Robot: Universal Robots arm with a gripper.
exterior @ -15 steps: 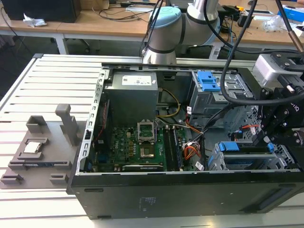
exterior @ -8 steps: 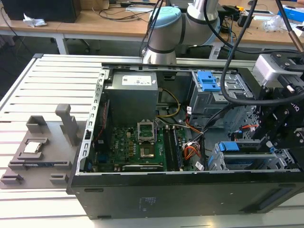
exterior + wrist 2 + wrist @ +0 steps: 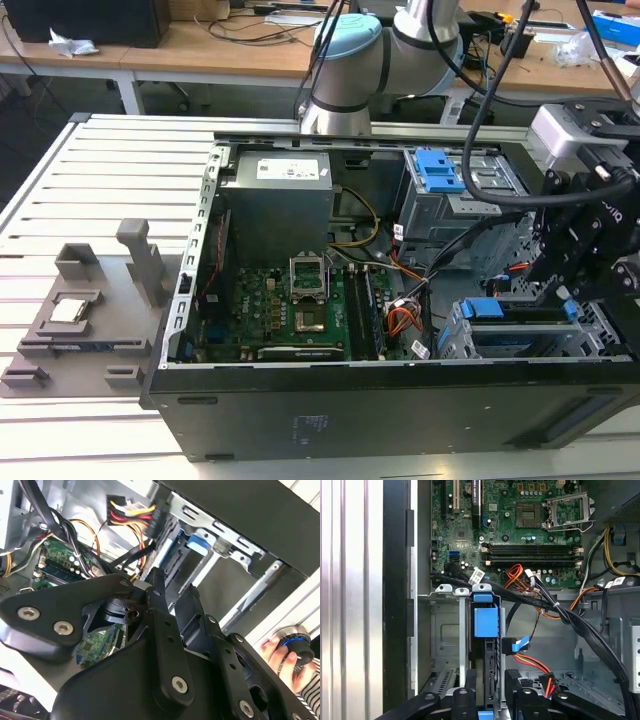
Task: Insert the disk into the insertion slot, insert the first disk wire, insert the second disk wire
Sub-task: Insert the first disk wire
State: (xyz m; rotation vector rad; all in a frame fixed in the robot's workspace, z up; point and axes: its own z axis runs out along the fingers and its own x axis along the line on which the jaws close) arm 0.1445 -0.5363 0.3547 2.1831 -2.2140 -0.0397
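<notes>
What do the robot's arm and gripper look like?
The arm has silver-grey tubes with pale blue joint caps, and black cables loop beside it. The gripper is matte black, built of jointed plates fastened with silver screws.

A green motherboard (image 3: pixel 290 315) is lying flat inside the open computer case (image 3: pixel 350 420). Just above the motherboard in the exterior view, a grey power supply (image 3: pixel 275 200) is sitting. At the motherboard's edge toward the exterior view's right, a bundle of orange wires (image 3: pixel 402 320) is curling. Farther that way, a tall grey cage (image 3: pixel 440 215) is carrying a blue latch (image 3: pixel 437 170). Well off the motherboard's other side, a grey fixture (image 3: pixel 85 320) is resting on the slatted table (image 3: pixel 90 180).
</notes>
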